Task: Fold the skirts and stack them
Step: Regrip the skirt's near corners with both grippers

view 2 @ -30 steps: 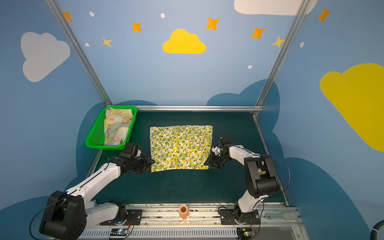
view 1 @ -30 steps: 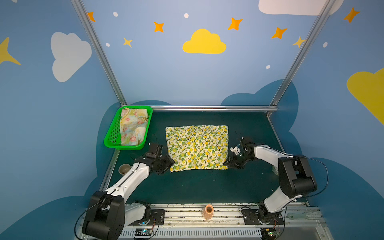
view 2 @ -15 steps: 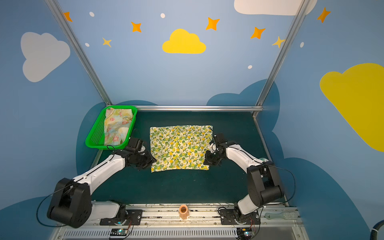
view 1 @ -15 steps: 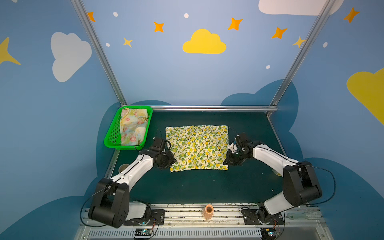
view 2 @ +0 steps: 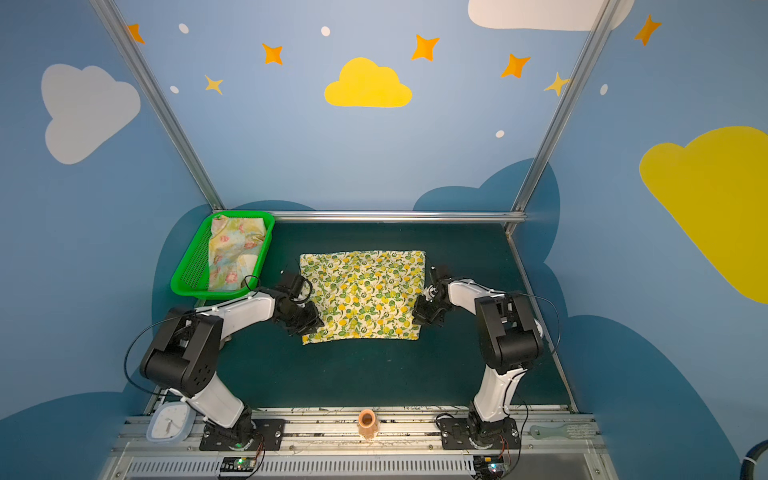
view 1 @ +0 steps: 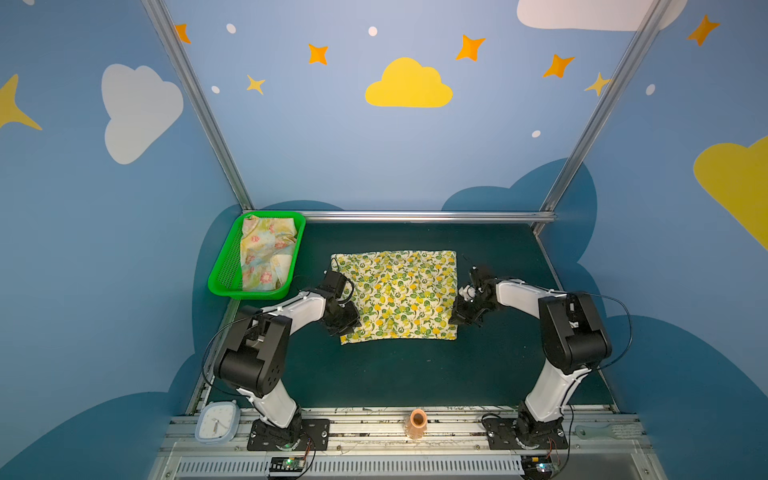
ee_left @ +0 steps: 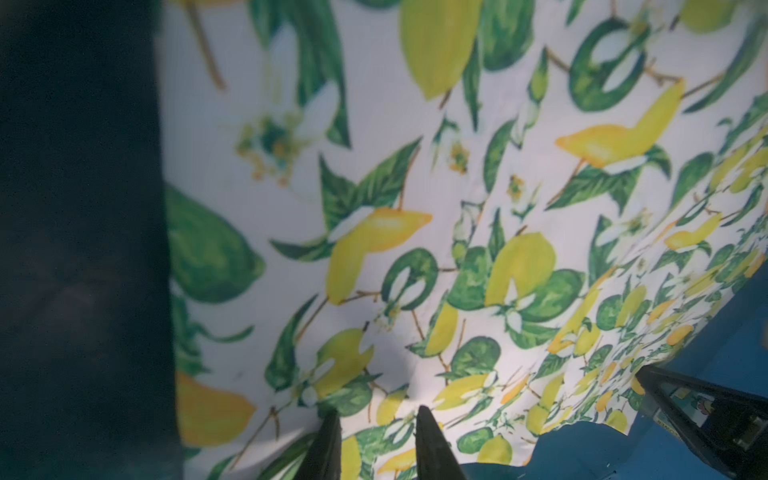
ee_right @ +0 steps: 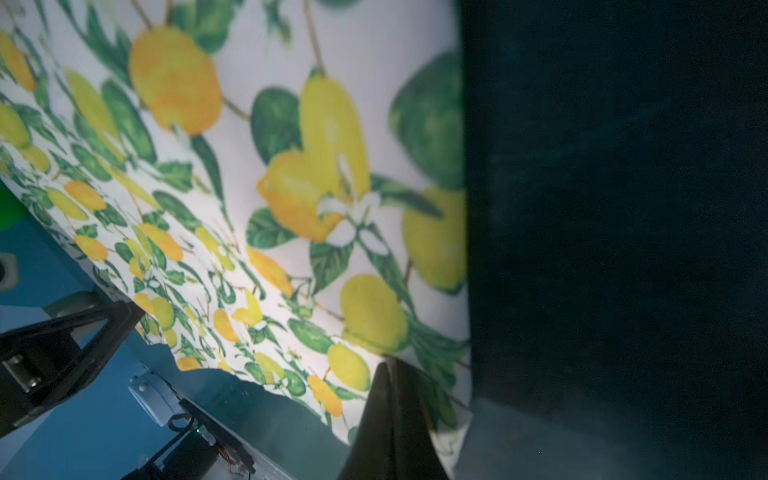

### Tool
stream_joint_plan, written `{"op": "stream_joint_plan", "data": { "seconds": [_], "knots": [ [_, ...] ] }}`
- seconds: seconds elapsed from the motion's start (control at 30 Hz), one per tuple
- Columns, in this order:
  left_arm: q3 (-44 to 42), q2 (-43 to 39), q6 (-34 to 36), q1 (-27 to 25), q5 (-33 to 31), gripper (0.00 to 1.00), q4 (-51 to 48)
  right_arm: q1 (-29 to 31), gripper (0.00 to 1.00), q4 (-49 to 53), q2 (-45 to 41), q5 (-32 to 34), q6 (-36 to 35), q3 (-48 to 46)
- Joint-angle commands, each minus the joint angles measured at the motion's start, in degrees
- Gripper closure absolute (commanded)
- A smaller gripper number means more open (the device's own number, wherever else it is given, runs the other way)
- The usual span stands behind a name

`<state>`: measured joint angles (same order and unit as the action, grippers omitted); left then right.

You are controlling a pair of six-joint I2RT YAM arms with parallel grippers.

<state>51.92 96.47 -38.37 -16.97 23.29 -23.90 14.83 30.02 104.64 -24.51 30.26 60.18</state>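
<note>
We see the lemon skirt (view 1: 399, 295) flat on the desk (view 1: 395, 374), the right pincer (ee_right: 390, 370) clamped on its edge, the left pincer (ee_left: 378, 419) too cropped to judge its grip, and the floral skirt (view 1: 266, 253) heaped in the green basket (view 1: 222, 270).

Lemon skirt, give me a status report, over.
Right pincer shut on lemon skirt, right edge. Left pincer tips apart at left edge, grip unconfirmed. Skirt flat, unfolded; flowered skirt lies in green basket. Nothing in the way.
</note>
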Motion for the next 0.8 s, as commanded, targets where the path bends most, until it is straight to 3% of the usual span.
{"op": "stream_joint_plan", "data": {
  "seconds": [0.0,0.27,0.5,0.77],
  "knots": [
    [-0.84,2.98,-0.85,-2.22,-0.03,0.68,0.03,-2.21,1.00,1.14,3.11,4.71,0.35,0.96],
    [2.52,7.60,-4.46,-8.88,-0.01,0.68,1.49,-3.77,1.00,4.82,8.45,6.28,-0.99,10.36],
    [2.82,8.84,-6.27,-11.38,1.28,0.69,2.70,-4.28,1.00,6.69,10.07,8.45,-1.34,17.62],
    [4.82,4.32,-4.62,-11.82,0.30,0.68,-1.48,0.85,1.00,12.19,1.50,14.74,-3.37,18.16]
  ]
}}
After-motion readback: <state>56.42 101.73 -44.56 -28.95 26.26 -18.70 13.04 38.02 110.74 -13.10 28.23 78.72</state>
